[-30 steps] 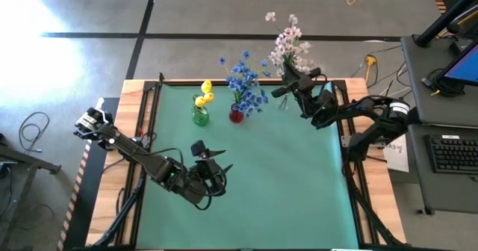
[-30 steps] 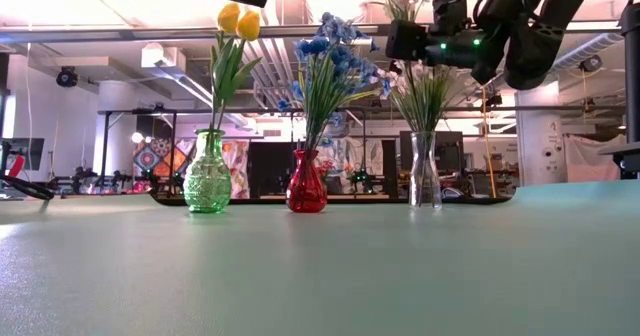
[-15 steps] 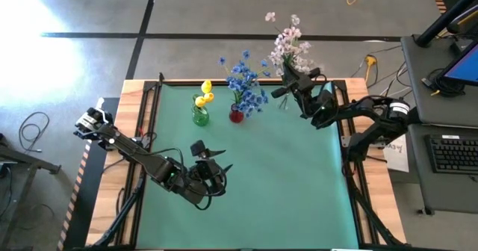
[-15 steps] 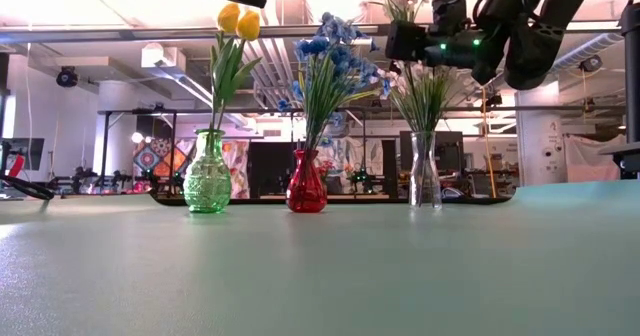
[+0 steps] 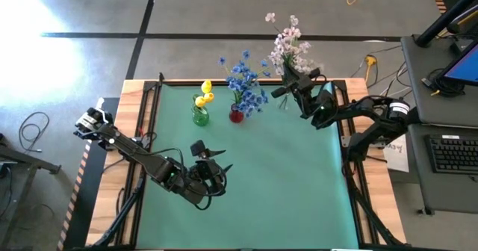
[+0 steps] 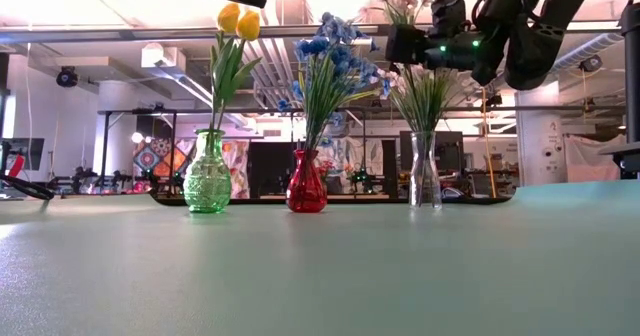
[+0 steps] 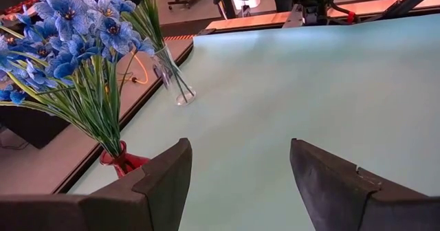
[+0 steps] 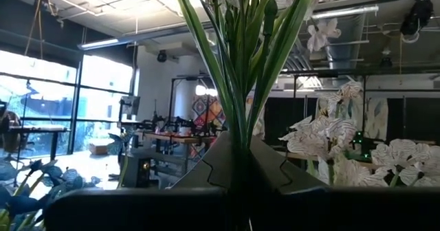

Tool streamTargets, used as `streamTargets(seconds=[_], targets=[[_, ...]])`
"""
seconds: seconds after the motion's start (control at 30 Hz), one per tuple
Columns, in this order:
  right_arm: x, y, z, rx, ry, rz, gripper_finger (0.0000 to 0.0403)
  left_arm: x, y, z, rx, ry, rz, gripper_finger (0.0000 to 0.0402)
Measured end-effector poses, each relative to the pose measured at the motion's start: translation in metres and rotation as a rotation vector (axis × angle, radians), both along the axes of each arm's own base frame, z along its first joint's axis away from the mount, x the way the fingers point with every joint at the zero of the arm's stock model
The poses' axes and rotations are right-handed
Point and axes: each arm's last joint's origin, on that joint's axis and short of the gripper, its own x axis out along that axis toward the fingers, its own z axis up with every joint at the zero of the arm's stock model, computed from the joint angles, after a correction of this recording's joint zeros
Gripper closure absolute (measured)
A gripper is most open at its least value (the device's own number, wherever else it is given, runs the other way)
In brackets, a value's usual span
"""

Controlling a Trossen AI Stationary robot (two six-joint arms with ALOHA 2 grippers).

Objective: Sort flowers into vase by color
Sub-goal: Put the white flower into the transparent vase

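3 vases line the bench's [image 5: 299, 184] far edge — green vase [image 5: 199, 117] with yellow buds [image 5: 205, 93], red vase [image 5: 236, 116] with blue blossoms [image 5: 245, 83], clear vase [image 6: 424, 170] with pink-white sprays [image 5: 287, 42], whose stems the right tool [image 5: 287, 73] clamps; left tool [image 5: 214, 162] gapes empty.

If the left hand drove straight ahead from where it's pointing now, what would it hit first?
Mostly bare green mat. The left hand is open, and the red vase of blue flowers sits off to one side; the clear vase lies farther ahead, though depth is unclear.

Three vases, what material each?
Green vase: looks like textured, tinted glass; translucent, bumpy surface. Red vase: glossy tinted glass, light glints on it. Clear vase: colourless glass or clear plastic; stems show through. Plastic can't be ruled out.
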Motion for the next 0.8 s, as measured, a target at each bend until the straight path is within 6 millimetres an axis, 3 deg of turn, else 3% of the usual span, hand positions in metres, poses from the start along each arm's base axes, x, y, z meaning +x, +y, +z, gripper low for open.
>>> streamTargets(seconds=[0.8], targets=[[0.0015, -0.0005, -0.0026, 0.021, 0.04, 0.001, 0.039, 0.0, 0.0, 0.0002, -0.008, -0.006, 0.003, 0.0171]])
